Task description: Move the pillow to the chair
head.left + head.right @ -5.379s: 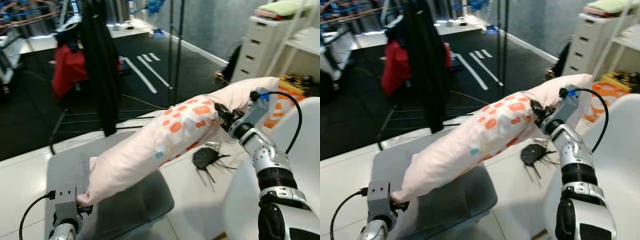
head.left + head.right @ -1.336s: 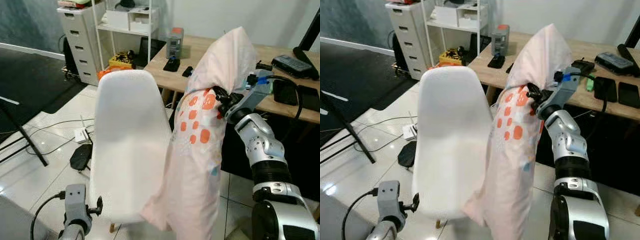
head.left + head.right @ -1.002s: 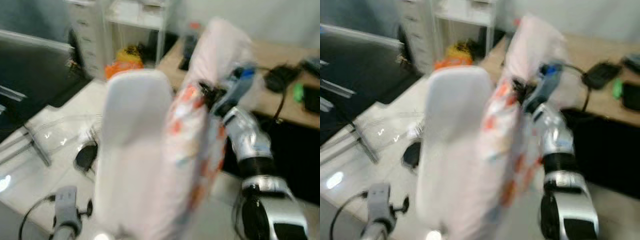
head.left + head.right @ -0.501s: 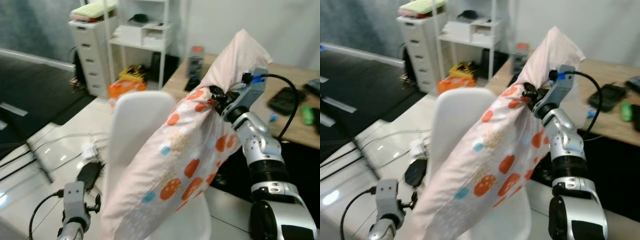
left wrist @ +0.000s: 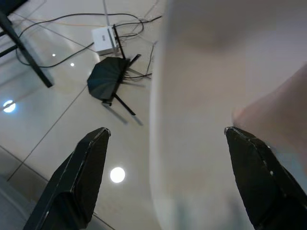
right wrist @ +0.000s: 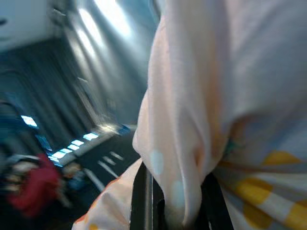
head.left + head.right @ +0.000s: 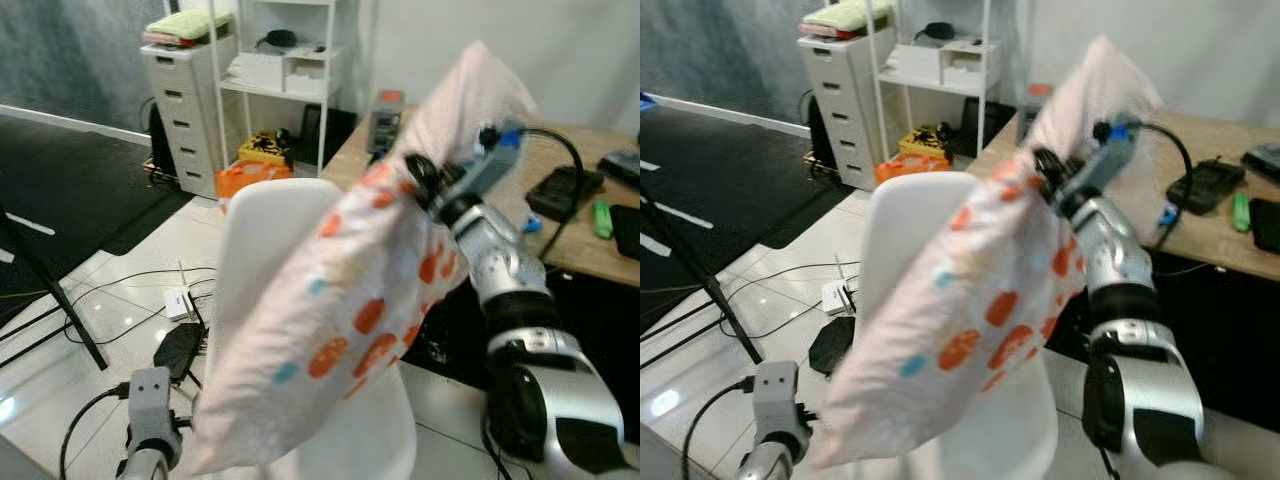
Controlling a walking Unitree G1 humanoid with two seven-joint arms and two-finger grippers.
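A wooden desk (image 7: 570, 215) runs along the right side of the room, carrying a dark flat device (image 7: 563, 190), a green object (image 7: 601, 218) and a grey container with an orange top (image 7: 385, 110). At the back stand a white open shelving unit (image 7: 285, 75) and a white drawer unit (image 7: 185, 95) with folded cloth on top, an orange and yellow item (image 7: 250, 165) on the floor between them. The glossy tiled floor (image 7: 90, 320) at left carries loose cables, a small white box (image 7: 181, 302) and a black router (image 5: 109, 84) with antennas.

The white chair (image 7: 265, 260) stands in the middle, its open seat side toward the robot. The pillow (image 7: 350, 300), pale pink with orange and blue dots, hangs slanted in front of the chair, covering most of its back and seat; its upper end rises above the desk edge and its lower corner droops toward the left arm.

The right gripper (image 7: 418, 178) is raised at the pillow's upper part, fingers pinched tight on a bunched fold of the fabric, as the right wrist view confirms. The left gripper (image 5: 165, 175) sits low beside the chair, its two fingers spread wide, the chair's edge and the pillow's corner between them, apparently untouched.
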